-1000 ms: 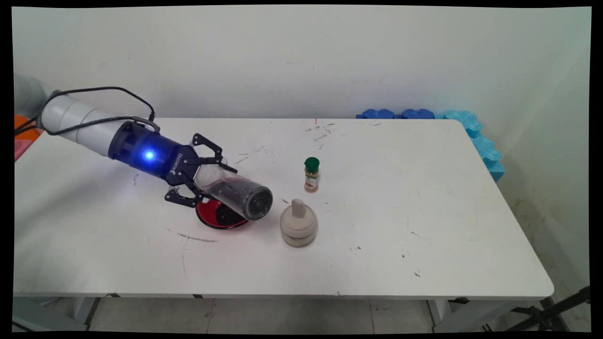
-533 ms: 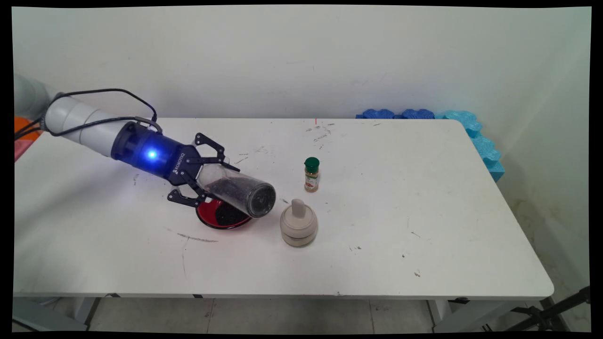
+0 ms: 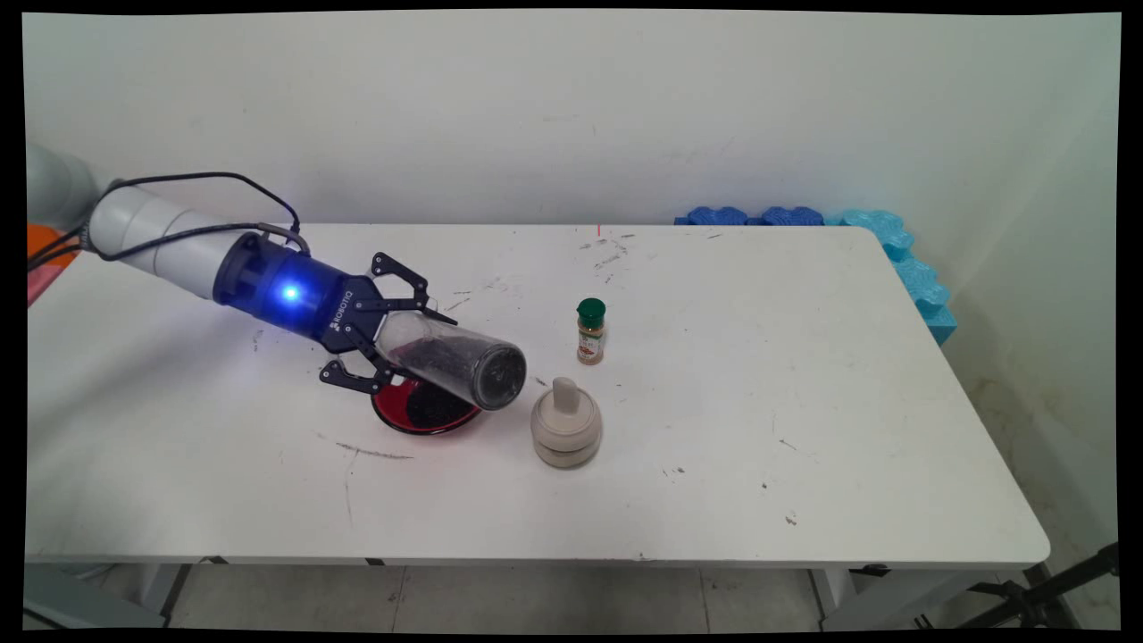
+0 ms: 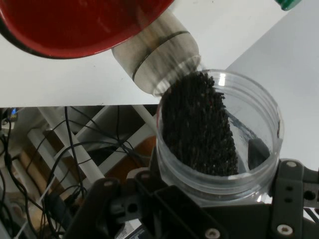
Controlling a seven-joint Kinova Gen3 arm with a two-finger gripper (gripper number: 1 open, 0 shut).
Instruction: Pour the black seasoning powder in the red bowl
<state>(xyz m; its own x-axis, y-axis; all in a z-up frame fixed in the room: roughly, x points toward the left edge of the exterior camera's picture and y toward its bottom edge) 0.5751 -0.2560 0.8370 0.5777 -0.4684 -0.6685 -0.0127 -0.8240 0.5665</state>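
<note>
Jar [image 3: 451, 362] of black grains lies tilted in the ROBOTIQ-lettered gripper's [image 3: 386, 341] grasp over a red dish [image 3: 393, 408].

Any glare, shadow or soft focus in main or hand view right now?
Main view: the arm's blue light glows with a halo; soft shadows lie beside the beige lidded pot and spice bottle; the clear jar in the end effector is sharp. Hand view: a bright glint on the jar's rim; the red dish and the pot look soft; the dark grains are crisp.
</note>
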